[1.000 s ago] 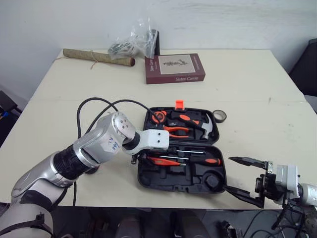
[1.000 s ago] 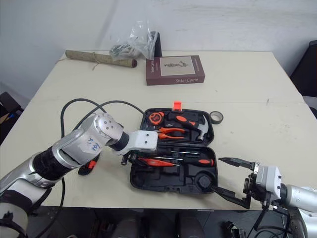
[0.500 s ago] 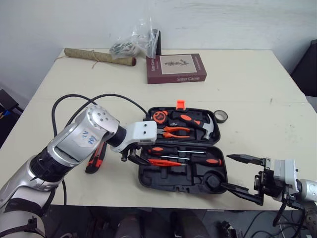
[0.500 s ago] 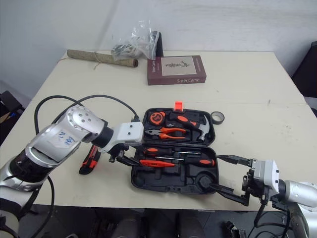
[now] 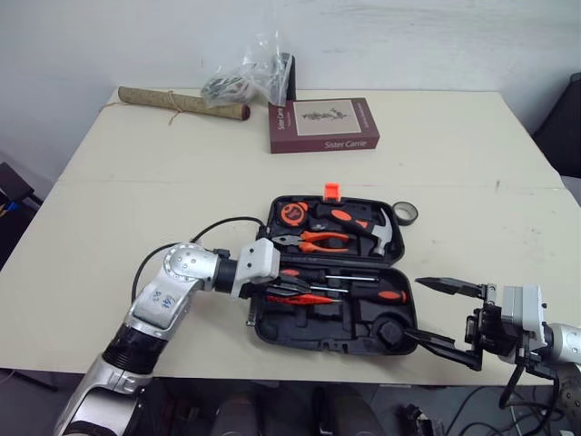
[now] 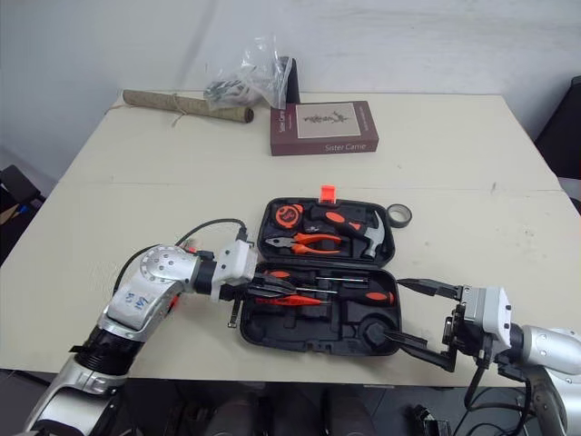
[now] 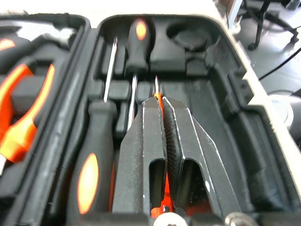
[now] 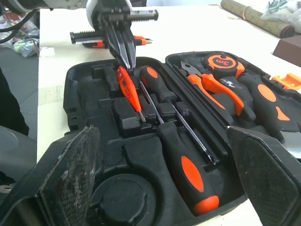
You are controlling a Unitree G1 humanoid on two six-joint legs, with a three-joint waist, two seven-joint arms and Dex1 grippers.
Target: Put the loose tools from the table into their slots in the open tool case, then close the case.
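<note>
Just over the orange screwdriver [image 8: 128, 87] with empty, closed jaws, left gripper [image 5: 286, 290] at centre-left over the tool case [image 5: 261, 329] front tray. Risk if the screwdriver lies off-line: seating askew on a ridge, blocking the lid. Lower right: right gripper [image 5: 411, 307] spread wide, empty. Right wrist view, unlike head views: utility knife [image 8: 89, 36] on table [image 5: 136, 182] behind left arm.

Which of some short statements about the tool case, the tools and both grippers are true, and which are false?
1. The tool case is open. True.
2. The left gripper is shut on the orange screwdriver. False: it is shut and empty; the screwdriver lies in the case.
3. The right gripper holds the hammer. False: it is open and empty; the hammer lies in the case.
4. The roll of tape lies inside the case. False: it lies on the table beside it.
</note>
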